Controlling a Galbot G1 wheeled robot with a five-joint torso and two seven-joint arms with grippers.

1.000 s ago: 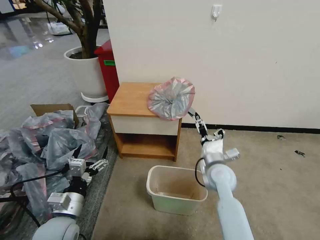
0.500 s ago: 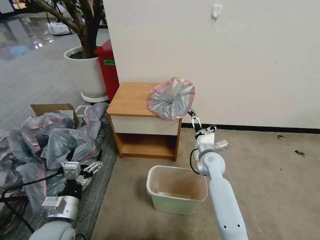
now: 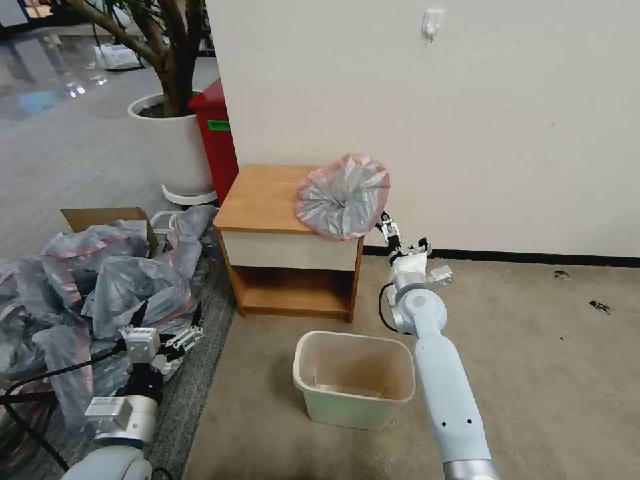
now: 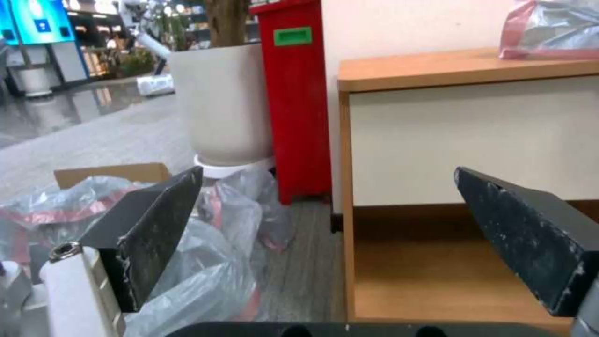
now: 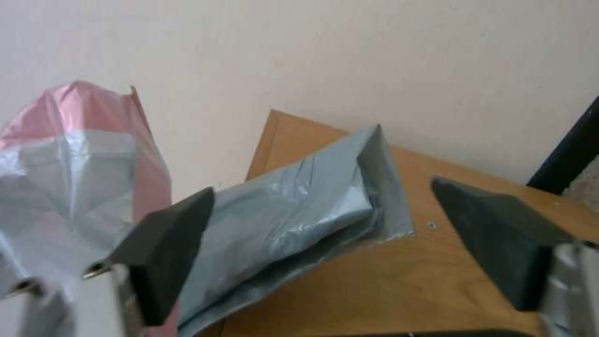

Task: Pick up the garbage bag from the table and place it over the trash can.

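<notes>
The garbage bag (image 3: 343, 197), crinkly grey with a pink rim, lies bunched on the right end of the table (image 3: 263, 197) and overhangs its front edge. My right gripper (image 3: 389, 229) is open at the table's right corner, just beside the bag's lower edge. In the right wrist view a grey fold of the bag (image 5: 293, 206) hangs beside the table's wooden side between the spread fingers (image 5: 168, 252), untouched. The cream trash can (image 3: 353, 380) stands on the carpet in front of the table. Down at the left, my left gripper (image 3: 167, 337) hangs open and holds nothing.
A heap of similar grey-and-pink bags (image 3: 100, 280) and a cardboard box (image 3: 100, 217) cover the floor at left. A red bin (image 3: 217, 137) and a white plant pot (image 3: 170, 143) stand behind the table. The wall runs close behind the table. Open carpet lies to the right.
My right arm has reached forward and down, bringing its gripper to the bag's edge. The left arm has sunk slightly.
</notes>
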